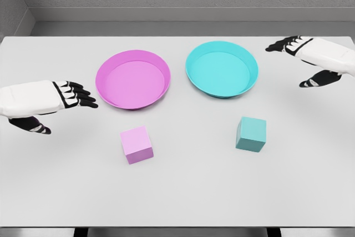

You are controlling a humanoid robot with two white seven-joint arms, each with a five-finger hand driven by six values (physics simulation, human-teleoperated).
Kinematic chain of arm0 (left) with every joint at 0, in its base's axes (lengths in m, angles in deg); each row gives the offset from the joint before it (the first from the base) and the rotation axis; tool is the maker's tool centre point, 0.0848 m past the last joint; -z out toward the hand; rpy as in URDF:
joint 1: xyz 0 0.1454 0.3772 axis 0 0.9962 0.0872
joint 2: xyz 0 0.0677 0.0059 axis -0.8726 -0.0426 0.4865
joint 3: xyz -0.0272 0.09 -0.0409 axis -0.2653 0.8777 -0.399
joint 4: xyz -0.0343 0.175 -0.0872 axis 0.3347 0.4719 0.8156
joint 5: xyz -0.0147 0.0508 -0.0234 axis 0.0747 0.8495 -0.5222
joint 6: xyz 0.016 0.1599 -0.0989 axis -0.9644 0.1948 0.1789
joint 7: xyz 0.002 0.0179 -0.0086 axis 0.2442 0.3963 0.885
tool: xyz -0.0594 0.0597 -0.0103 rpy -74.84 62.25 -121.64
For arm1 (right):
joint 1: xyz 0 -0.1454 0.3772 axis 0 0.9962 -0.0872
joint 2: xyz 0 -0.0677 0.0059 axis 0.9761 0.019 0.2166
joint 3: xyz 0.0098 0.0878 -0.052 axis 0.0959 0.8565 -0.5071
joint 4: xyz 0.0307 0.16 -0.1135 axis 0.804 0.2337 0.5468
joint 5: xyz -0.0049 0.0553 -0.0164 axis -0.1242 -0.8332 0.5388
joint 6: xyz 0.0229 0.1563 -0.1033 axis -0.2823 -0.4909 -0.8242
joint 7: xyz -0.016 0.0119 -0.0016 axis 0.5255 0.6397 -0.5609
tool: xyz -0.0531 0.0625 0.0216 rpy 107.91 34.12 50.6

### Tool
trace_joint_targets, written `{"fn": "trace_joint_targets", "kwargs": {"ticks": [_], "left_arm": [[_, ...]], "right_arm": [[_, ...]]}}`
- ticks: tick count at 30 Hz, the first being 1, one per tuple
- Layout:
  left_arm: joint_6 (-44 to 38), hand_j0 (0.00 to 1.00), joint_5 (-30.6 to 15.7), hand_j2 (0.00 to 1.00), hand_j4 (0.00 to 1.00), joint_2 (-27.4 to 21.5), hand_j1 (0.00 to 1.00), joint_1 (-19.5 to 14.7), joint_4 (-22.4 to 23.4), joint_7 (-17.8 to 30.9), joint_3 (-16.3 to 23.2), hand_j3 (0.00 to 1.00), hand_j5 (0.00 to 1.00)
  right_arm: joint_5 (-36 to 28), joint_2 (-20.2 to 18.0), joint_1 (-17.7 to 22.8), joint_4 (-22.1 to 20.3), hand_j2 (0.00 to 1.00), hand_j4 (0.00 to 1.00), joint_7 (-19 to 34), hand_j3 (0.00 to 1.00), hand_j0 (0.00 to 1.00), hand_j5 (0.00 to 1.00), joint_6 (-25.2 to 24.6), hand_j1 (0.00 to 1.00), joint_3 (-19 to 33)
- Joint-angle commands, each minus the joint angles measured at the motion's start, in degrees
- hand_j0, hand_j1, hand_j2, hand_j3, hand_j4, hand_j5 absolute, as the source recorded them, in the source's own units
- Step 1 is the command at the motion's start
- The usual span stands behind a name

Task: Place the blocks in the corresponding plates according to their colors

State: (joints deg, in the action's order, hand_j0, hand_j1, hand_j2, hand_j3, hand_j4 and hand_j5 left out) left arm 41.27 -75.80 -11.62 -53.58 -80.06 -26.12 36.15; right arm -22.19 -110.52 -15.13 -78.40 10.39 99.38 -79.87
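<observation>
Starting point, as you can judge it: 0 of 2 blocks placed. The pink block (136,144) sits on the table (183,198) at lower centre-left, apart from the pink plate (133,79) above it; the teal block (250,134) rests lower right of centre, below the teal plate (222,69). Both plates hold nothing. Your left hand (66,97) hovers at mid-left, fingers extended and loose, gripping nothing. Your right hand (299,59) hangs at upper right, fingers likewise spread, empty. Both placements remain.
</observation>
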Motion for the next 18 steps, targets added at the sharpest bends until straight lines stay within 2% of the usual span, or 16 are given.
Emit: {"fn": "trace_joint_targets", "kwargs": {"ticks": [1,5,7,8,11,13,14,18], "left_arm": [[-0.12,1.0,-0.27,1.0,1.0,0.07,1.0,0.0,-0.03,0.07,-0.01,1.0,1.0],[-0.12,1.0,0.08,1.0,1.0,1.74,1.0,-0.88,-0.03,0.86,0.87,1.0,1.0],[-0.12,1.0,0.17,1.0,1.0,4.81,1.0,-4.74,-0.03,3.32,5.0,1.0,1.0],[-0.12,1.0,0.17,1.0,1.0,7.45,1.0,-6.5,-0.03,6.3,6.67,1.0,1.0],[-0.12,1.0,1.75,1.0,1.0,12.2,1.0,-8.08,-0.03,8.88,8.87,1.0,1.0],[-0.12,1.0,1.84,1.0,1.0,14.49,1.0,-9.05,-0.03,8.88,10.19,1.0,1.0],[-0.12,1.0,1.84,1.0,1.0,15.01,1.0,-9.4,-0.03,8.88,10.19,1.0,1.0],[-0.12,1.0,3.86,1.0,1.0,18.09,1.0,-10.54,-0.03,8.88,11.41,1.0,1.0]], "right_arm": [[-0.12,-0.06,0.0,-0.47,1.0,1.0,0.09,1.0,1.0,1.0,-0.15,1.0,0.01],[0.59,0.03,-0.18,-0.39,1.0,1.0,0.09,1.0,1.0,1.0,-0.15,1.0,0.1],[0.68,0.03,-0.35,-0.12,1.0,1.0,0.09,1.0,1.0,1.0,-0.15,1.0,0.45],[1.2,-0.06,-0.26,-0.12,1.0,1.0,1.31,1.0,1.0,1.0,-0.15,1.0,0.62],[2.08,-0.32,-0.53,-1.0,1.0,1.0,1.34,1.0,1.0,1.0,-0.15,1.0,0.27],[6.3,-1.37,-1.06,-8.99,1.0,1.0,1.34,1.0,1.0,1.0,-0.15,1.0,-3.59],[7.79,-2.52,-0.97,-11.45,1.0,1.0,1.34,1.0,1.0,1.0,-0.15,1.0,-5.88],[9.2,-2.61,-1.41,-15.5,1.0,1.0,1.34,1.0,1.0,1.0,-0.15,1.0,-10.01]]}}
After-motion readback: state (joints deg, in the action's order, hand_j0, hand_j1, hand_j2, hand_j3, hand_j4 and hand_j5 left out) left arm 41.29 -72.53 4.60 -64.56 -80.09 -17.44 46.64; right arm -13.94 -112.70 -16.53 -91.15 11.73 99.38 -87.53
